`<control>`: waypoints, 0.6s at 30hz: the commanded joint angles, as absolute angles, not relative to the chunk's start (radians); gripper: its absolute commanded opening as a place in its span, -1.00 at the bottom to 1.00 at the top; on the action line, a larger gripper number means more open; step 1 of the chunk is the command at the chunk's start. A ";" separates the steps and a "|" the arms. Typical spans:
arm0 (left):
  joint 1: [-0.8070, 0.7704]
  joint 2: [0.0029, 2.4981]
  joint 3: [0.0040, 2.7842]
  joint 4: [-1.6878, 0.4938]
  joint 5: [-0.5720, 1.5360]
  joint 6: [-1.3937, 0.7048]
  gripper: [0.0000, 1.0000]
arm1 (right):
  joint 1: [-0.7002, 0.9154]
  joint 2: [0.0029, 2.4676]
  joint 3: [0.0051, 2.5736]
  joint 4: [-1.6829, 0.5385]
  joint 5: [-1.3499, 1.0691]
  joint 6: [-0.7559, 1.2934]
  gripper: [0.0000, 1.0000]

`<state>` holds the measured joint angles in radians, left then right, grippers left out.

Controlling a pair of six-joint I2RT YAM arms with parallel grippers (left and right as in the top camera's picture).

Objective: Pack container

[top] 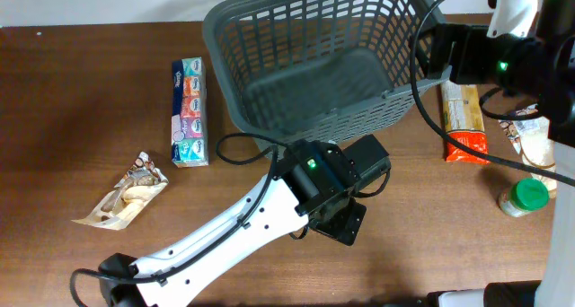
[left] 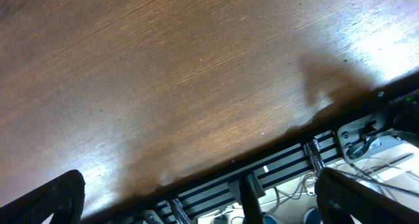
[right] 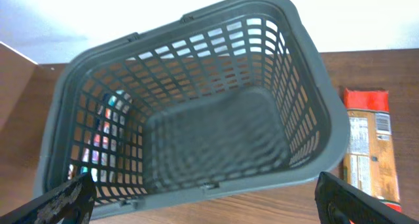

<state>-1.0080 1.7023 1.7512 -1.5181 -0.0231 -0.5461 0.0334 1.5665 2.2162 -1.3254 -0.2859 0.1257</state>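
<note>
The container point(top: 314, 65), a large dark grey slotted basket, stands at the back middle of the table and is empty. In the right wrist view the container point(right: 196, 106) is seen from above with a bare base. My right gripper point(right: 206, 201) is open and empty, just beside the container's right rim; in the overhead view my right gripper point(top: 438, 54) is at the basket's right side. My left gripper point(top: 341, 219) is over bare table in front of the basket. In the left wrist view my left gripper point(left: 196, 201) is open and empty above the table's front edge.
A tissue multipack point(top: 189, 112) lies left of the basket and a snack bag point(top: 126, 192) further front left. An orange-red packet point(top: 464, 118) lies right of the basket and also shows in the right wrist view point(right: 368, 145). A green-lidded jar point(top: 524, 197) and a pale packet point(top: 539, 150) are at the far right.
</note>
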 commanded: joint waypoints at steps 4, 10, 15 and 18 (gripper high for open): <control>-1.011 1.705 1.756 -1.470 -0.096 -0.501 -0.82 | 0.039 1.571 2.235 -1.299 -0.313 0.182 0.20; -1.003 1.704 1.767 -1.435 -0.192 -0.530 -0.96 | 0.038 1.596 2.235 -1.270 -0.220 0.258 -0.92; -1.003 1.701 1.783 -1.366 -0.236 -0.562 -0.96 | 0.038 1.607 2.235 -1.283 -0.157 0.302 -0.92; -1.003 1.700 1.815 -1.359 -0.293 -0.622 -0.97 | 0.038 1.607 2.235 -1.279 -0.137 0.300 -0.92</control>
<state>-1.0069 1.7031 1.7622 -1.3659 -0.1982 -0.5465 0.0338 1.6073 2.2162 -1.2808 -0.1932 0.2756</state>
